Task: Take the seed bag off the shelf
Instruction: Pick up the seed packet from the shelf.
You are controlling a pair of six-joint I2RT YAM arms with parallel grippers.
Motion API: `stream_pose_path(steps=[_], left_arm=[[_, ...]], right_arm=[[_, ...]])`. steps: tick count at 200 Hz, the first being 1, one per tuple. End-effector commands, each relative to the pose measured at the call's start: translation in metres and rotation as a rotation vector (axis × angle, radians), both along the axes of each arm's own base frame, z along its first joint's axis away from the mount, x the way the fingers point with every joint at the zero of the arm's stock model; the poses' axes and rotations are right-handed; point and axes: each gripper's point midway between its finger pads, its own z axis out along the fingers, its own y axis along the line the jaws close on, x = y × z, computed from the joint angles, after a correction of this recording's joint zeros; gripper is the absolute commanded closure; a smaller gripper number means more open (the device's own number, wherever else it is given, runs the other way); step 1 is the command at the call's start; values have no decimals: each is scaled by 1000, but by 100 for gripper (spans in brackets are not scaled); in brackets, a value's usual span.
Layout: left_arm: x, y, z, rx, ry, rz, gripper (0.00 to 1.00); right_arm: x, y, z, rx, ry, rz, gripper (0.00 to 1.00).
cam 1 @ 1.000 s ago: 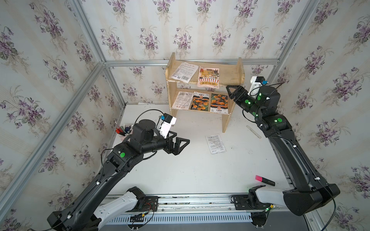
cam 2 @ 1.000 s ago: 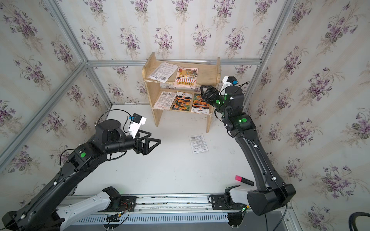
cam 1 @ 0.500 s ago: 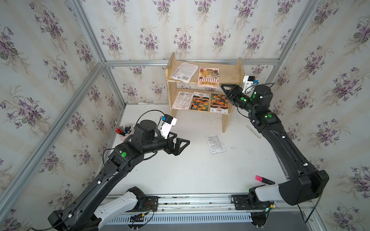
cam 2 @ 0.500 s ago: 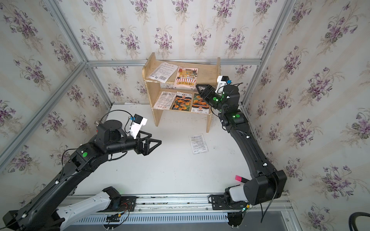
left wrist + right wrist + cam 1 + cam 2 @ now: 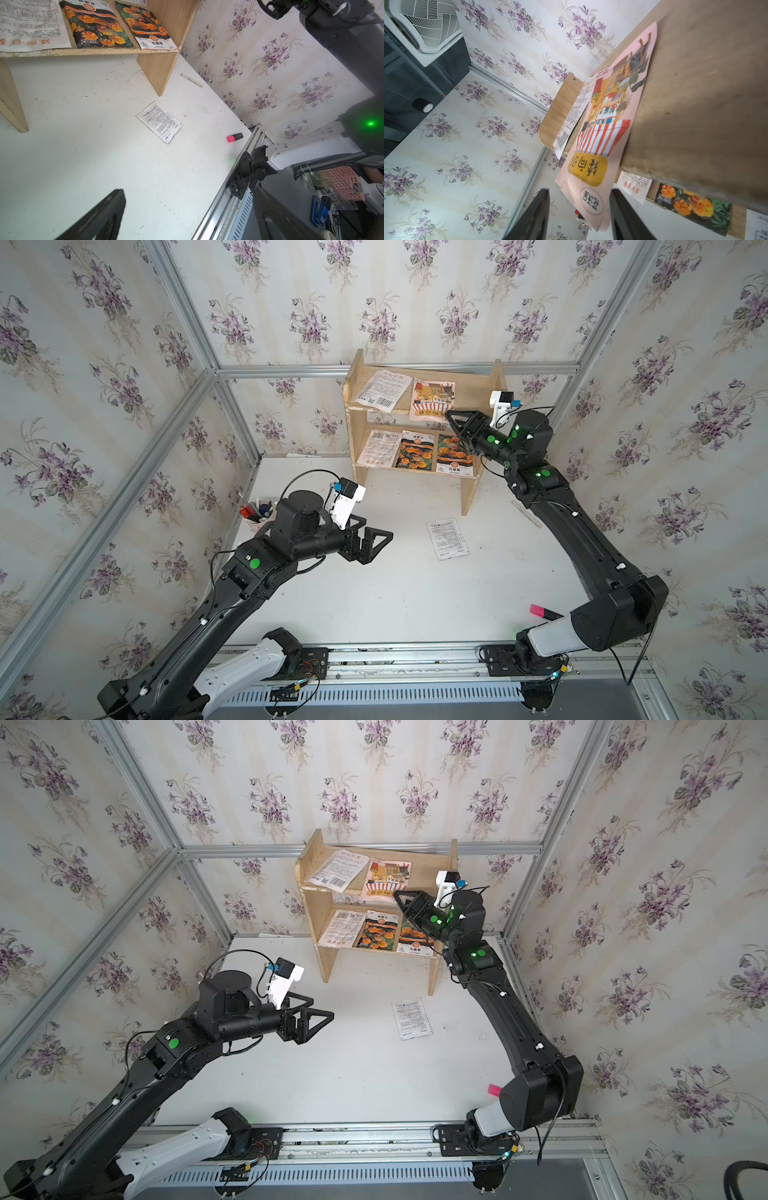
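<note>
Now holding the right gripper [image 5: 579, 193] at the pink seed bag [image 5: 608, 116] on top of the shelf [image 5: 476, 393], jaws half open around its hanging end, not squeezing. Holding nothing in the wide-open left gripper [image 5: 376, 533].

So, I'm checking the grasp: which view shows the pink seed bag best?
Right wrist view: the pink seed bag fills it, its end between the right tool's fingers. Both top views show it small on the shelf; the left wrist view misses it.

Right tool [image 5: 579, 192] ajar (left tool [image 5: 189, 190] wide)
</note>
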Motion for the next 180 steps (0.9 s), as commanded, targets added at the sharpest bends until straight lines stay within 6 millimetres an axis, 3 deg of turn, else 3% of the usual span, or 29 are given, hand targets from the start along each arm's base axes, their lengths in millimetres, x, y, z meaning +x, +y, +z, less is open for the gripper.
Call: stream_pose_path(steps=[1,96,180], left_arm=[[-1,3,2,9,-10,6,1],[0,3,1,9,-9,7,0],[0,3,11,-12,-37,8,1]], right_arm=[[2,3,8,8,-32,1,52],[14,1,4,-18,-28,-34,64],[6,-5,14,-25,-51,-55,92]])
